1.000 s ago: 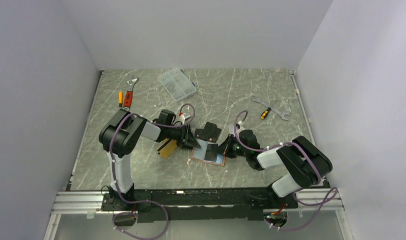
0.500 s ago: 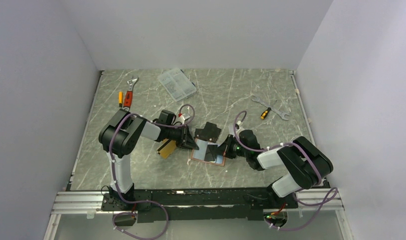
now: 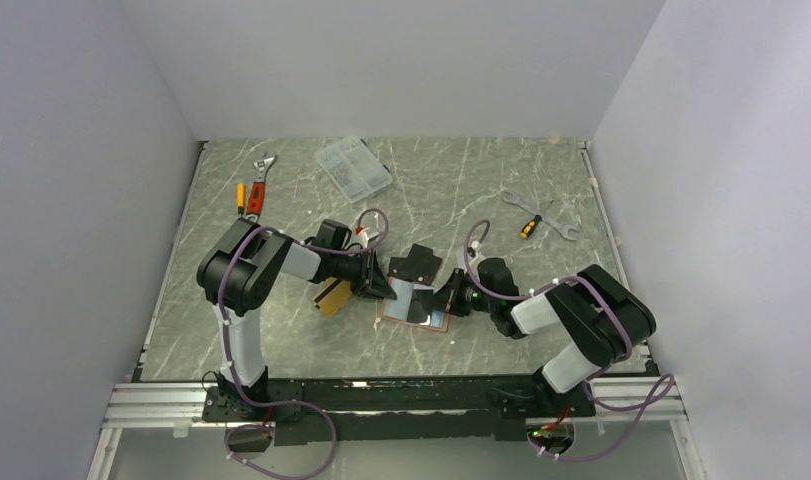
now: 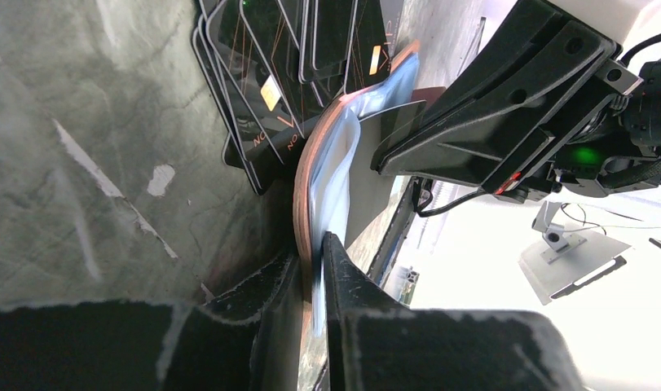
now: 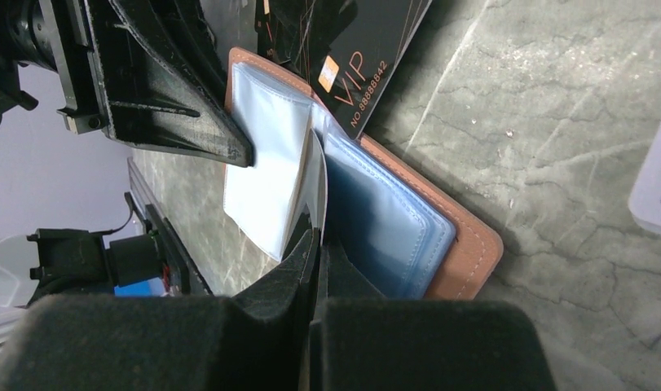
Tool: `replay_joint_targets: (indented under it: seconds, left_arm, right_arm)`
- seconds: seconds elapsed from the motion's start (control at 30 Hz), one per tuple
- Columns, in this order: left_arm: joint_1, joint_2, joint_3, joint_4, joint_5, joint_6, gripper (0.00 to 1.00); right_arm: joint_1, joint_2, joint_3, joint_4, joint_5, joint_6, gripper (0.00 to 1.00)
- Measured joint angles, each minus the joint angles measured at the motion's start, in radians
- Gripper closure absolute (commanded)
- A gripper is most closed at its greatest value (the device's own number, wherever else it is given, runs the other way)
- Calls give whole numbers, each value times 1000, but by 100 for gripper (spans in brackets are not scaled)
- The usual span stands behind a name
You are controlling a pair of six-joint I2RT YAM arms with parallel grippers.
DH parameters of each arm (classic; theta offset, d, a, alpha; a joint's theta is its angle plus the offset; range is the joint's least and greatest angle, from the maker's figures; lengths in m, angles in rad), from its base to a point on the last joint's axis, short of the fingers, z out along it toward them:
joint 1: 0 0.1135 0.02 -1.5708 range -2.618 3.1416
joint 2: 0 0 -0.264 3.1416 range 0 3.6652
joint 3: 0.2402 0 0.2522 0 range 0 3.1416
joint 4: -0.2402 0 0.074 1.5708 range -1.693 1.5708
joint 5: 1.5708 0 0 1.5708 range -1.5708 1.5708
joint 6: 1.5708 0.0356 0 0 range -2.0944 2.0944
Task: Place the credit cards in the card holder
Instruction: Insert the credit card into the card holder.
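Grey marbled tabletop [image 3: 281, 340] carries the open salmon-pink folding card holder [image 3: 421, 316]. Left gripper [image 4: 315, 252] has just clamped its cover edge; right gripper [image 5: 317, 236] pinches a black card, seemingly sliding it into a pocket.

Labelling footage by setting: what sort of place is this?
Probably a robot lab cell: plain walls enclose a marble-look table, two arms bolt to an aluminium rail, adjustable wrench and screwdriver as props.

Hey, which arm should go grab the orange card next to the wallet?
Probably the left: the orange card lies right beside the left fingers, which pinch the edge of the wallet. The right fingers clamp a black card, seemingly sliding it into a pocket.
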Motion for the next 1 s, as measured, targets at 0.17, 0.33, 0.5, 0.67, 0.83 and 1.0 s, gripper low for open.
replay_joint_targets:
  seconds: [0.17, 0.33, 0.5, 0.67, 0.83, 1.0]
  left_arm:
    - [1, 0, 3, -6, 1, 1, 82]
    - [1, 0, 6, -16, 2, 3, 78]
    - [-11, 0, 24, -34, 8, 19, 64]
    - [-49, 0, 39, -39, 3, 40, 76]
    - [-50, 0, 39, -53, -3, 51, 76]
    - [-44, 0, 39, -69, -2, 56, 75]
  right_arm:
    - [-2, 16, 20, -11, -18, -14, 100]
    - [-3, 34, 39, -16, -41, -33, 100]
    - [11, 48, 64, -27, -51, -44, 100]
    - [29, 38, 59, -33, -51, -45, 100]
    - [35, -4, 52, -81, -51, -53, 100]
    - [36, -63, 52, -183, -48, -85, 85]
